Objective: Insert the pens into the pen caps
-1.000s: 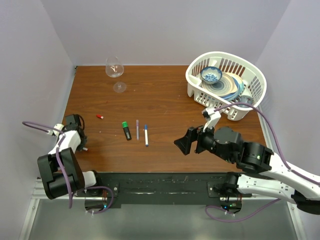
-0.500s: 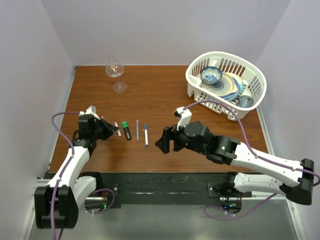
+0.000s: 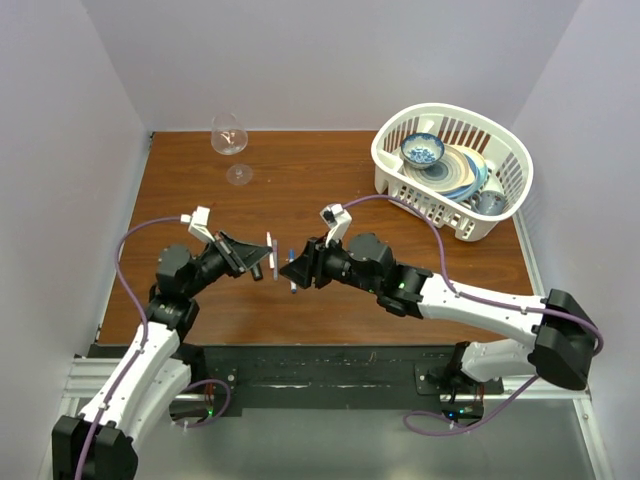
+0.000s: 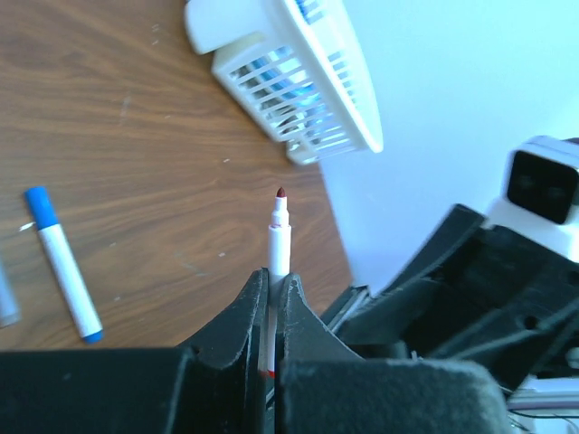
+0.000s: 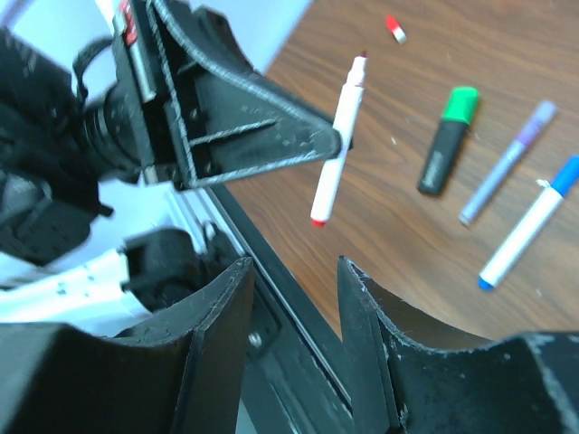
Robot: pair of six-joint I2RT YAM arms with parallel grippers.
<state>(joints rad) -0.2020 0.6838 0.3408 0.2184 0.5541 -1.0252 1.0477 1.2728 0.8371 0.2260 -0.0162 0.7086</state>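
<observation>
Wooden table (image 3: 330, 200), left claw (image 4: 273, 276) pinching white pen (image 4: 279, 237), right claw (image 5: 294, 264) seemingly parted

1. A robotics test bench, not a lived-in room: the left arm (image 3: 150, 330) and right arm (image 3: 470, 305), both cabled, are bolted to a black rail (image 3: 320, 373) on the near side of the left pincer (image 3: 266, 256) and right pincer (image 3: 293, 268).
2. Plain pale walls (image 3: 330, 60) box in the brown table (image 3: 330, 195) around both pincers.
3. The props are unrelated to each other: a wine glass (image 3: 230, 140) beyond the left pincer, a dish basket (image 3: 396, 178) far beyond the right one, and loose pens (image 5: 529, 233) beneath them.
</observation>
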